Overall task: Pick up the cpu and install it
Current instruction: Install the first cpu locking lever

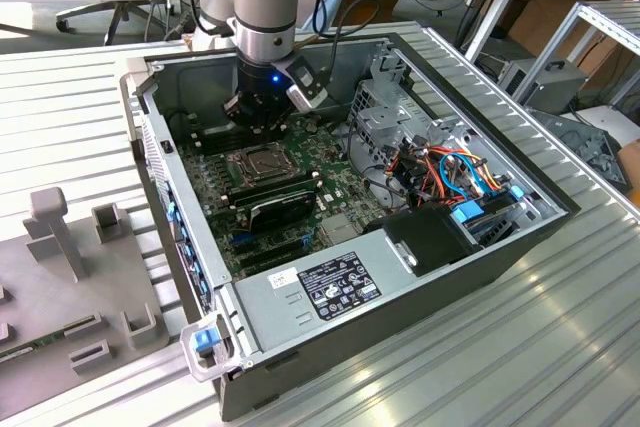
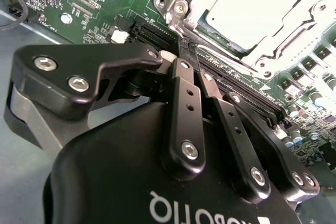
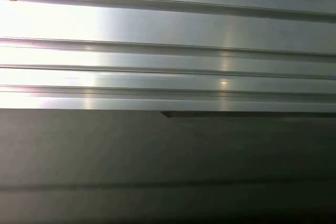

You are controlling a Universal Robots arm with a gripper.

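**Desk:** Item one, the cpu. Where is it against the fingers?

**Operator:** From my console, the cpu (image 2: 252,9) lies flat in the socket, its pale metal top under the silver retention frame (image 2: 286,51). In the second wrist view my gripper (image 2: 187,51) has its black fingers (image 2: 181,93) pressed together, tips meeting with nothing pinched between them. The tips sit at the frame's corner, just beside the cpu and not on it. In the exterior view the gripper (image 1: 262,119) hangs low inside the case, right above the socket's far edge; the cpu (image 1: 252,159) shows there as a small square within the frame.

**Desk:** Item two, containers and contents.

**Operator:** One open computer case (image 1: 480,267), lying on its side on a ribbed metal table (image 1: 80,117). Inside I list: a green motherboard (image 1: 345,197); long black memory sticks (image 1: 275,192) just in front of the socket; a black power supply (image 1: 430,237) with a labelled plate beside it; a bundle of orange, blue and red cables (image 1: 460,172) toward the exterior view's right; a grey metal drive cage (image 1: 385,107) behind them.

**Desk:** Outside the case?

**Operator:** A grey fixture plate with upright blocks (image 1: 70,277) at the exterior view's left. The first wrist view gives me ribbed metal (image 3: 168,51) above a dark flat surface.
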